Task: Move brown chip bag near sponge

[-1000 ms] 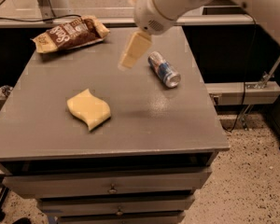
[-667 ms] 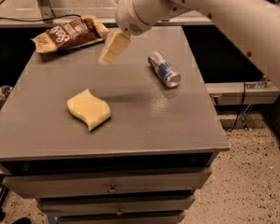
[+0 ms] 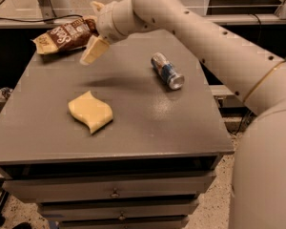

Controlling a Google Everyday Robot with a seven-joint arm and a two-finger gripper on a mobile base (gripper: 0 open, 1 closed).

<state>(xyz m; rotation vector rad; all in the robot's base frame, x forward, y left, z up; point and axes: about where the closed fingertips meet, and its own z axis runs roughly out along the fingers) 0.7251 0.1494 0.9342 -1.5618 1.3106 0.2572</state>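
Note:
The brown chip bag point(image 3: 62, 36) lies at the far left corner of the grey table point(image 3: 171, 128). The pale yellow sponge point(image 3: 90, 111) lies flat at the front left, well apart from the bag. My gripper point(image 3: 92, 28) hangs at the bag's right end, open. One cream finger point(image 3: 94, 49) points down at the table just in front of the bag, and the other point(image 3: 96, 5) shows above it. The bag's right end is not yet between the two fingers. The bag rests on the table.
A silver-blue can point(image 3: 167, 70) lies on its side right of centre. My arm point(image 3: 219, 46) crosses over the table's right side from the lower right. Drawers point(image 3: 114, 192) sit under the tabletop. A rail and cables run behind the table.
My gripper has moved left and farther back, from above the can's left side to the bag's right end. The bag, sponge and can have not moved.

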